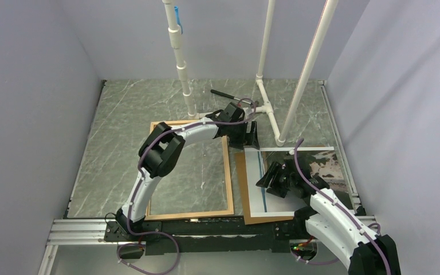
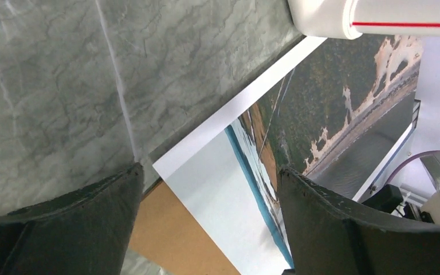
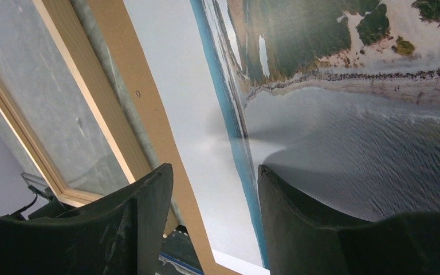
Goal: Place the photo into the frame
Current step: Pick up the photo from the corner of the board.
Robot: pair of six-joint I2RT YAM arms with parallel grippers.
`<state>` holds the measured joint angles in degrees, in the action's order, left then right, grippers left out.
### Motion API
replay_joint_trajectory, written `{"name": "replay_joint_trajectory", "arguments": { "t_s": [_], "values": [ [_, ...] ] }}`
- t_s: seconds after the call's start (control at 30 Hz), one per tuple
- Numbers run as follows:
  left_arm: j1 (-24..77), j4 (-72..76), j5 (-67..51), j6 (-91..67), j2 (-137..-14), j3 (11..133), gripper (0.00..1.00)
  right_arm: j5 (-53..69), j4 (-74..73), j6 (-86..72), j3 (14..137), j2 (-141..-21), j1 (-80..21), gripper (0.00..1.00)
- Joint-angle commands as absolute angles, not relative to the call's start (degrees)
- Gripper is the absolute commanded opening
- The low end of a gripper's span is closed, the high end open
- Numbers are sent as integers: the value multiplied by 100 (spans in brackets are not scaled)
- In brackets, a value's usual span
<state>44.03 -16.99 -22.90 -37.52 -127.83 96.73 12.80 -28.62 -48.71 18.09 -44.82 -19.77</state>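
The photo (image 1: 315,163) lies face up at the right on a brown backing board (image 1: 242,189), with its blue stripe near its left side. The light-wood frame (image 1: 228,172) lies flat to the left, with the marble table showing through it. My left gripper (image 1: 251,137) hovers open over the photo's far left corner. In the left wrist view that corner of the photo (image 2: 217,183) shows between the wide-apart fingers of the left gripper (image 2: 211,172). My right gripper (image 3: 215,175) hangs open over the photo (image 3: 332,132) near the stripe, holding nothing.
White PVC pipes (image 1: 270,114) stand just behind the photo and frame, and one pipe (image 2: 378,17) is close above my left gripper. A black tool (image 1: 223,93) lies at the back. Grey walls enclose the table. The frame (image 3: 63,109) borders the board (image 3: 143,109).
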Motion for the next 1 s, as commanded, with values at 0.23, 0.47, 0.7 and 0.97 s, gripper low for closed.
{"name": "replay_joint_trajectory", "arguments": {
  "t_s": [0.23, 0.47, 0.7, 0.97],
  "values": [
    [4406, -1134, -3017, -4105, -13117, 9707, 87, 1318, -3326, -4933, 1441, -4489, -1986, 59],
    [4397, -622, -3127, -4076, -12670, 9146, 83, 1373, -3221, -4920, 1397, -4508, -1986, 59],
    [4399, -65, -3104, -4057, -12201, 8680, 83, 1420, -3142, -4914, 1367, -4527, -1986, 59],
    [4401, 784, -3176, -4316, -12193, 8379, 85, 1464, -3096, -4913, 1330, -4515, -1984, 59]
  ]
}}
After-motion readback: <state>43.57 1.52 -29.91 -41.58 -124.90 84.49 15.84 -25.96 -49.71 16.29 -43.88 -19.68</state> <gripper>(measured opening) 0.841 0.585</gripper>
